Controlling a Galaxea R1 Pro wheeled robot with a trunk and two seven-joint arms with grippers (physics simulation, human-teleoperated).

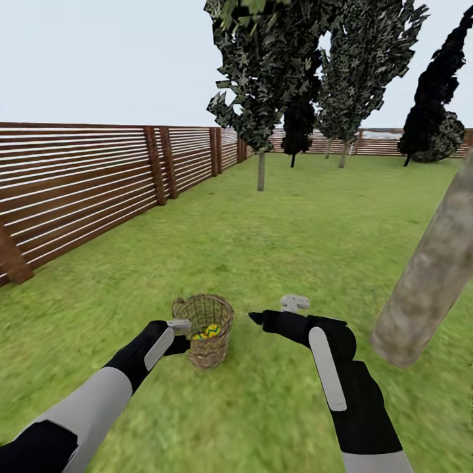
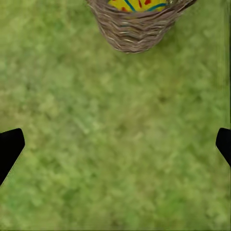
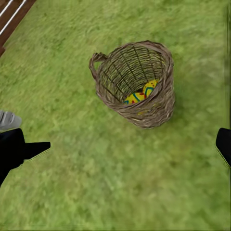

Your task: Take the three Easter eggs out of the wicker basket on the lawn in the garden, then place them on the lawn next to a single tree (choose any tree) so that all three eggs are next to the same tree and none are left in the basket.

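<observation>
The wicker basket (image 1: 204,330) stands upright on the lawn (image 1: 282,223) just ahead of me. Yellow Easter eggs (image 3: 139,95) with blue and red marks lie at its bottom; I can make out two, and the wicker wall hides the rest. My left gripper (image 1: 179,324) is open beside the basket's left rim, above the grass; in its wrist view the basket (image 2: 136,26) sits ahead of the wide-spread fingertips (image 2: 9,147). My right gripper (image 1: 294,303) is open and empty, a short way right of the basket. A thick grey-brown tree (image 1: 430,276) trunk rises close on the right.
A brown slat fence (image 1: 79,190) runs along the left and across the back. A thin-trunked leafy tree (image 1: 261,98) and dark narrow trees (image 1: 433,98) stand far off. Open grass lies between the basket and the near trunk.
</observation>
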